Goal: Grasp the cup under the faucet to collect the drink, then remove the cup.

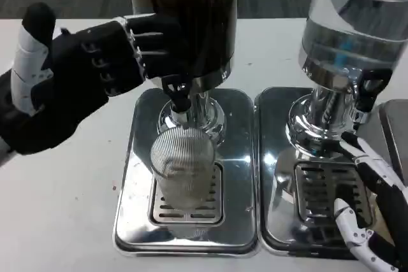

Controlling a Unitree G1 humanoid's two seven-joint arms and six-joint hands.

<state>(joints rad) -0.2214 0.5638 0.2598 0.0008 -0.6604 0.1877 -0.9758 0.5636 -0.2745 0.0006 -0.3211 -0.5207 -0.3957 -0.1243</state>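
Observation:
A clear ribbed cup point(183, 167) stands upright on the grate of the left drip tray point(134, 189), right below the faucet point(178, 97) of the dark drink dispenser point(185, 17). My left hand point(76, 74), mostly black, is up at the left of the dispenser. Its fingers reach toward the tank just above the faucet's black lever and its thumb points up; their tips blend into the dark tank. It holds nothing that I can see. My right hand point(370, 221) lies at the lower right over the right drip tray, fingers apart and empty, well away from the cup.
A second dispenser point(350, 30) with a clear tank stands at the right on its own chrome drip tray point(280, 157). A grey metal edge point(395, 125) shows at the far right. Bare white table point(57, 208) lies to the left of the trays.

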